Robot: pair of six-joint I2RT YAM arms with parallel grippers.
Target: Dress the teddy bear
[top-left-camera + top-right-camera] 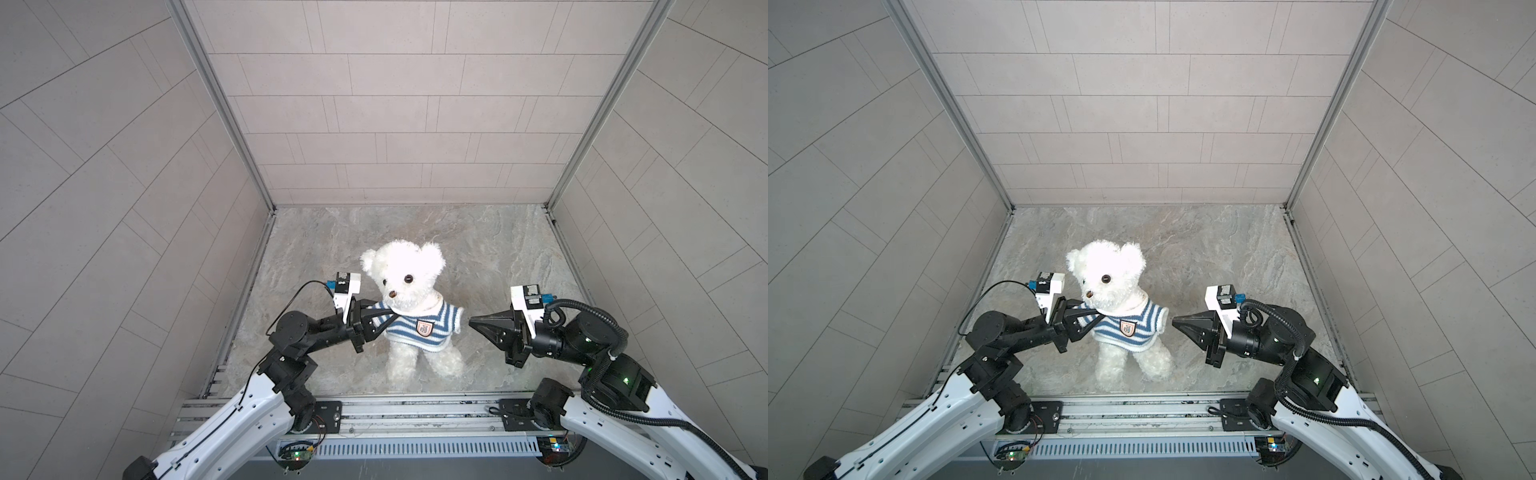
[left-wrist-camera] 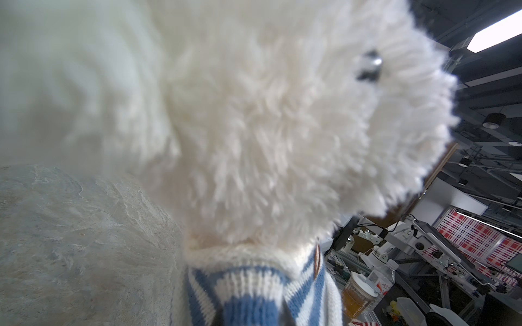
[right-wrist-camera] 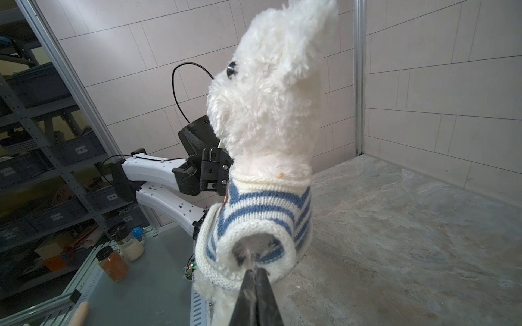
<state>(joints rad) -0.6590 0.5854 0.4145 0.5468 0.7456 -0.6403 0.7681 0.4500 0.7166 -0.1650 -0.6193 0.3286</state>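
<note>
Left claw (image 1: 388,319) grips shirt (image 1: 428,332) on teddy bear (image 1: 405,270); right claw (image 1: 473,322) closed beside it

Bench (image 1: 498,257), grey marbled stone look: beneath right claw (image 1: 471,321). Amber-filled jar (image 3: 113,262), dark lid: off the bench, well apart from that claw. Shelving (image 3: 42,169), grey bins: farther still.

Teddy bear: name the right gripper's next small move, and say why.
Probably open the right gripper and ease it into the sleeve opening to draw the arm out. The striped shirt already covers the torso of the teddy bear, but that sleeve shows only fur inside, no paw. The right gripper is shut, short of the bear; the left gripper pinches the shirt's other side.
</note>
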